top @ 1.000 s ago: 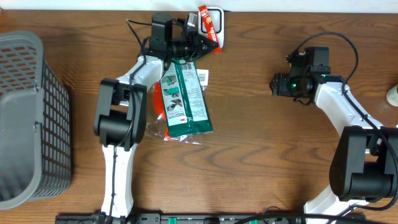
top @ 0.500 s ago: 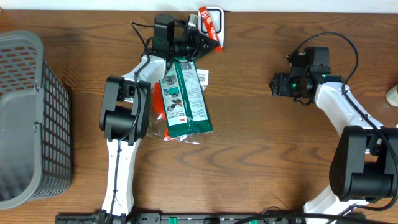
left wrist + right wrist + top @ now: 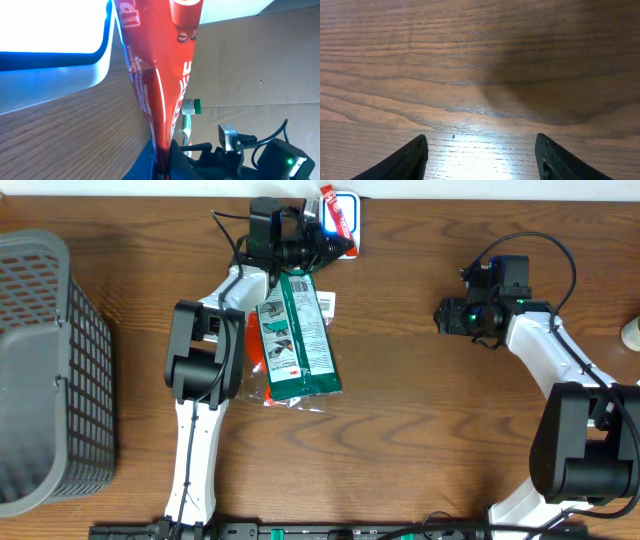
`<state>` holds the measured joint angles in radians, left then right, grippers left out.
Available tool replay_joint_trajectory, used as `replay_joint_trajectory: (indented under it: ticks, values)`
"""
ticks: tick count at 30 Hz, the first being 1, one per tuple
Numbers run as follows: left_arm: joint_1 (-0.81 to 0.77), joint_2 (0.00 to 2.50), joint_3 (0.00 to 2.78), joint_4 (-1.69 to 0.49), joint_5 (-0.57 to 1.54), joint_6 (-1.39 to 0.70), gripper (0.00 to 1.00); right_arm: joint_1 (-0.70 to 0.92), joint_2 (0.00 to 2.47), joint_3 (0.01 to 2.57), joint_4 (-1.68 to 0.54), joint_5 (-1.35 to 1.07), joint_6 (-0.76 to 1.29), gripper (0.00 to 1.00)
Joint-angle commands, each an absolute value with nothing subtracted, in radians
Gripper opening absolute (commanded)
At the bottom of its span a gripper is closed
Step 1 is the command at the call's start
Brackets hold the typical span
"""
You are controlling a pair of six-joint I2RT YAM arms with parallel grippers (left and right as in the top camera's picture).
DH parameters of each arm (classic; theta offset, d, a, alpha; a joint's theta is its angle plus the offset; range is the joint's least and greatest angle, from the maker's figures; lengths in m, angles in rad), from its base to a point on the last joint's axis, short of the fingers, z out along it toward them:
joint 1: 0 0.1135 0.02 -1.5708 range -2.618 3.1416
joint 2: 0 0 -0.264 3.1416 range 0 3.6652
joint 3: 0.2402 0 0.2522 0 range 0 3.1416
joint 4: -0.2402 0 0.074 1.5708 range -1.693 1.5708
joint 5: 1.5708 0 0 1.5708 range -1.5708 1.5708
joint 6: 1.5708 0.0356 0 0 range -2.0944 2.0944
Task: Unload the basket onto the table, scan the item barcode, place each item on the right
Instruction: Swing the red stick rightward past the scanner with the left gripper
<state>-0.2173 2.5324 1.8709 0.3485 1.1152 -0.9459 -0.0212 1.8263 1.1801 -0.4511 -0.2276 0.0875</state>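
Observation:
A flat red packet (image 3: 333, 214) is the item, pinched at its lower end by my left gripper (image 3: 322, 248), which is shut on it. It hangs over the white scanner (image 3: 351, 202) at the table's far edge. In the left wrist view the red packet (image 3: 161, 75) shows its broad printed face beside the glowing scanner (image 3: 55, 55), with my left gripper (image 3: 165, 152) clamped on it. No barcode shows. My right gripper (image 3: 446, 316) is far to the right, open; the right wrist view shows its fingers (image 3: 412, 159) wide apart over bare wood, the right gripper (image 3: 482, 152) holding nothing.
A green packet (image 3: 297, 340) lies beside my left arm on top of an orange packet (image 3: 256, 358). A grey mesh basket (image 3: 50, 370) stands at the left edge. A small pale object (image 3: 632, 332) sits at the right edge.
My left gripper has carried the red packet a little further toward the table's far edge, over the scanner, which now glows blue. The right arm has stayed put.

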Motion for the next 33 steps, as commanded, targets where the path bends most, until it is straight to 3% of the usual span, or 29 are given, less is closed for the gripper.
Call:
replay_joint_trajectory:
  ticks: [1,33]
  values:
    - [-0.215,2.556,1.906,0.354,1.114,-0.949,0.07,-0.019,1.835,1.173,-0.449,-0.225,0.097,0.66]
    - [-0.239,2.623,1.906,0.355,1.137,-1.056,0.07,-0.019,1.835,1.172,-0.454,-0.225,0.1,0.65]
